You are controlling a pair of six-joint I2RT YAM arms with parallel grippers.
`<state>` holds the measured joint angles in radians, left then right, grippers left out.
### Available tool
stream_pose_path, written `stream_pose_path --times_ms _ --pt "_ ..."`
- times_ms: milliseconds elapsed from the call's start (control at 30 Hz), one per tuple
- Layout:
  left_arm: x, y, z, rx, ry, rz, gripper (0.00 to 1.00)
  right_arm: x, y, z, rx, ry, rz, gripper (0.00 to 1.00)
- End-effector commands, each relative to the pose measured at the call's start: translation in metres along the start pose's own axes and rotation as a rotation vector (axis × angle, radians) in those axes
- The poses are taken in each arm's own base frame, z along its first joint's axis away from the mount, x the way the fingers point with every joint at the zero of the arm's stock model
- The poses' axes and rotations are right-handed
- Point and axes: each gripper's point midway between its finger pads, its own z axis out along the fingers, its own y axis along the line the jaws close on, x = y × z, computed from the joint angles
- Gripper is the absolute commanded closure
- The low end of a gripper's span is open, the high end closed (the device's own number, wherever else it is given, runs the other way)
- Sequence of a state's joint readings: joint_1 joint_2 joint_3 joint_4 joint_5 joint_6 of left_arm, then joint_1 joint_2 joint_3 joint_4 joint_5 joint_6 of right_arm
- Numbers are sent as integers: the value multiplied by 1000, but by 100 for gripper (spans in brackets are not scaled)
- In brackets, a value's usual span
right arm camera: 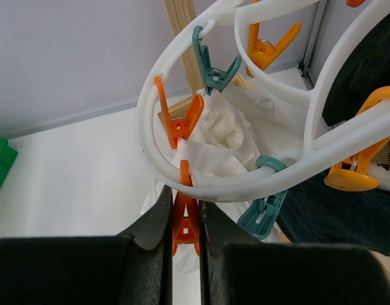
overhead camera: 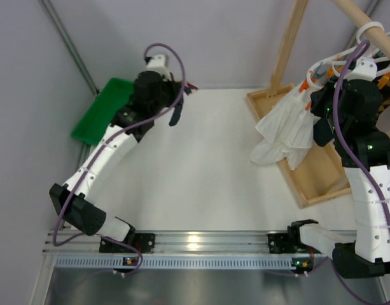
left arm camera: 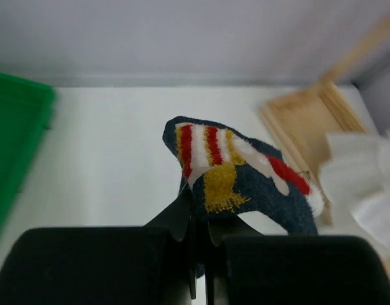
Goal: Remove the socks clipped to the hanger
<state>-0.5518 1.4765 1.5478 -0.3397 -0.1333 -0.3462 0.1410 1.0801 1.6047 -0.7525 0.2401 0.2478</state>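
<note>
White table [overhead camera: 201,165] bounded by pale grey walls. A green tray [overhead camera: 102,108] lies at upper left; a wooden rack [overhead camera: 309,184] stands at right, with a white cloth [overhead camera: 287,130] hanging from a hanger.

Left gripper [left arm camera: 200,222]: jaws clenched on a striped sock [left arm camera: 245,178], navy with red, white and yellow bands, held above the table near the tray.

Right gripper [right arm camera: 185,203]: fingers pinched on an orange clip [right arm camera: 186,232] hanging from the outer ring of the hanger [right arm camera: 146,136], at upper right of the overhead view.

The right wrist view shows a dark sock [right arm camera: 334,213] hanging at the hanger's right side, apparently still clipped. Only the left wrist view resolves the stripes on the held sock.
</note>
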Motion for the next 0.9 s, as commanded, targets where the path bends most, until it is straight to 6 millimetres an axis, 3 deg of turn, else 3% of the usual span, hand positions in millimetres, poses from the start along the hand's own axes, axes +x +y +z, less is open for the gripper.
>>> stream_pose_path --times_ms 0,33,67,133,167,233,333,400,533,567,600,700,800,867 --pt "-34 107 -18 -296 -24 -50 100 -16 7 -16 -45 -42 15 100" --pt "-40 130 -19 -356 -37 -56 100 -16 6 -16 -45 -41 12 100" --pt "-43 169 -20 -448 -43 -79 100 -16 7 -18 -49 -41 12 100" --pt "-58 205 -24 -533 -80 -110 100 -15 10 -20 -69 -36 13 100" --pt "-59 241 -25 -615 -83 -130 100 -15 11 -21 -78 -37 12 100" --pt "-73 274 -33 -734 -125 -132 100 -13 13 -23 -94 -31 13 100" --pt "-70 326 -29 -883 -118 -132 100 -10 18 -24 -123 -18 11 100" --pt "-64 341 -23 -913 -103 -135 100 -7 20 -23 -136 -10 10 100" --pt "-21 381 0 -976 -24 -179 100 1 21 -22 -144 13 12 100" --pt "-16 388 -6 -1014 -21 -154 100 2 21 -23 -146 15 10 100" --pt "-22 381 2 -978 -44 -132 100 3 21 -24 -146 15 11 100" --pt "-11 386 14 -919 -33 -210 100 3 18 -24 -133 17 5 100" --pt "-5 378 15 -880 -14 -217 100 1 19 -26 -137 19 8 100" --pt "-15 372 5 -893 -52 -229 100 0 19 -28 -140 15 10 100"
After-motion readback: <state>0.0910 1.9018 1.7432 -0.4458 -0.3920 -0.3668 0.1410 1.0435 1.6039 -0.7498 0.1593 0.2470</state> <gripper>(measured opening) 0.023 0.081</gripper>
